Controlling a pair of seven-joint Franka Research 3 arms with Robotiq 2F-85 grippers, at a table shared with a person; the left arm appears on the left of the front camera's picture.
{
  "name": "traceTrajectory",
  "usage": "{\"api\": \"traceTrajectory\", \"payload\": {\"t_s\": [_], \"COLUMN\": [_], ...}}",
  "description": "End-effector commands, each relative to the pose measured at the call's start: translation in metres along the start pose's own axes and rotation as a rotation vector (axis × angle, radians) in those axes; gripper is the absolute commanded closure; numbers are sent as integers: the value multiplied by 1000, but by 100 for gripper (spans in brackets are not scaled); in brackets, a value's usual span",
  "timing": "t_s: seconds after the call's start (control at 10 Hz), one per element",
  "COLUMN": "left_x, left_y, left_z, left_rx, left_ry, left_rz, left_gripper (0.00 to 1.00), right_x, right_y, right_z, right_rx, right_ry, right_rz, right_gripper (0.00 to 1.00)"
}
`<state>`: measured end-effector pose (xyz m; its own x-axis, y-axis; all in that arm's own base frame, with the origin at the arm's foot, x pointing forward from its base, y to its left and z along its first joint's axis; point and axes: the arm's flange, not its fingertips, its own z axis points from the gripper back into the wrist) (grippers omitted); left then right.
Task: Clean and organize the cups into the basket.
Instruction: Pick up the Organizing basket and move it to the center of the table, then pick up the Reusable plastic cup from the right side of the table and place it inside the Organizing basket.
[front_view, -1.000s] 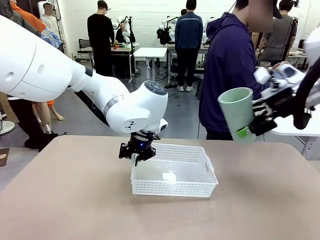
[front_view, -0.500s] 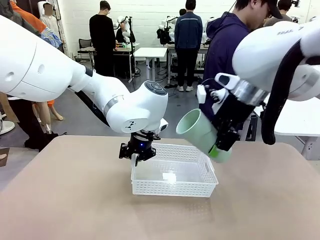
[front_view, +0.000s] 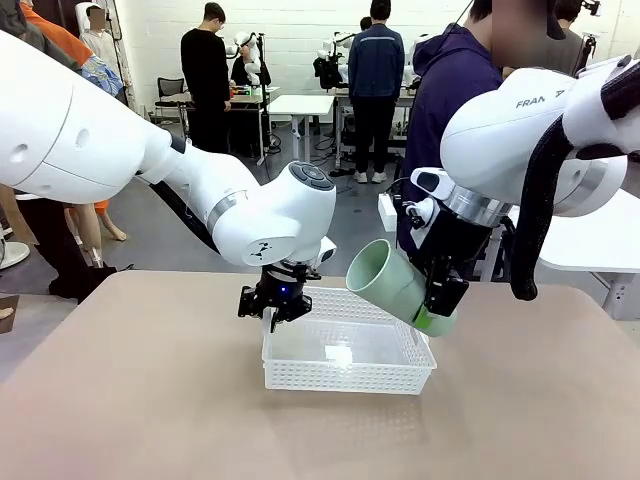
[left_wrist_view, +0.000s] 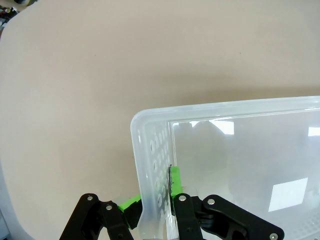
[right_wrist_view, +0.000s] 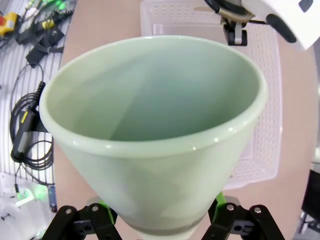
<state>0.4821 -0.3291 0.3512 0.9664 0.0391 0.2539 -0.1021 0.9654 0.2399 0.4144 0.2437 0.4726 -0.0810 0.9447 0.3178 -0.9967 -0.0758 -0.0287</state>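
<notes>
A pale mint green cup (front_view: 392, 281) hangs tilted over the right end of the white lattice basket (front_view: 340, 376), its mouth turned up and to the left. My right gripper (front_view: 437, 303) holds its base end. In the right wrist view the cup (right_wrist_view: 150, 130) is held between green pads (right_wrist_view: 106, 214), with the basket (right_wrist_view: 267, 105) beyond it. My left gripper (front_view: 274, 310) is shut on the basket's left wall. The left wrist view shows this gripper (left_wrist_view: 152, 202) pinching that wall (left_wrist_view: 150, 150), one pad inside and one outside.
The basket stands mid-table on the tan tabletop (front_view: 150, 400). A person in a dark blue hoodie (front_view: 450, 130) stands at the far side, behind my right arm. Cables (right_wrist_view: 30, 100) lie beside the table in the right wrist view.
My right arm has swung in from the far right with the mint cup and lowered it over the basket's right end. The left gripper and the basket have stayed still.
</notes>
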Motion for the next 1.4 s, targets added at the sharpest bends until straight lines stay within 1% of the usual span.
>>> {"api": "traceTrajectory", "payload": {"t_s": [0.0,0.2,0.3,0.5,0.7,0.8,1.0,1.2,1.3], "left_x": [-1,-1,-1,-1,-1,-1,-1,-1,-1], "left_y": [0,0,0,0,0,0,0,0,0], "left_z": [-1,-1,-1,-1,-1,-1,-1,-1,-1], "left_rx": [1,1,1,1,1,1,1,1,1], "left_ry": [3,3,3,3,3,3,3,3,3], "left_rz": [2,2,2,2,2,2,2,2,2], "left_gripper": [100,100,100,100,100,100,100,100,100], "right_x": [3,1,19,43,54,56,52,45,41], "right_y": [4,1,2,-6,-17,-23,-32,-35,-36], "right_z": [2,0,-14,-39,-59,-69,-87,-95,-99], "right_rx": [7,1,-31,-39,-55,-84,-123,-120,-121], "right_ry": [2,-1,108,208,240,265,314,309,284], "right_rz": [-13,1,7,62,81,74,38,30,27], "right_gripper": [19,19,19,19,19,19,19,19,19]}}
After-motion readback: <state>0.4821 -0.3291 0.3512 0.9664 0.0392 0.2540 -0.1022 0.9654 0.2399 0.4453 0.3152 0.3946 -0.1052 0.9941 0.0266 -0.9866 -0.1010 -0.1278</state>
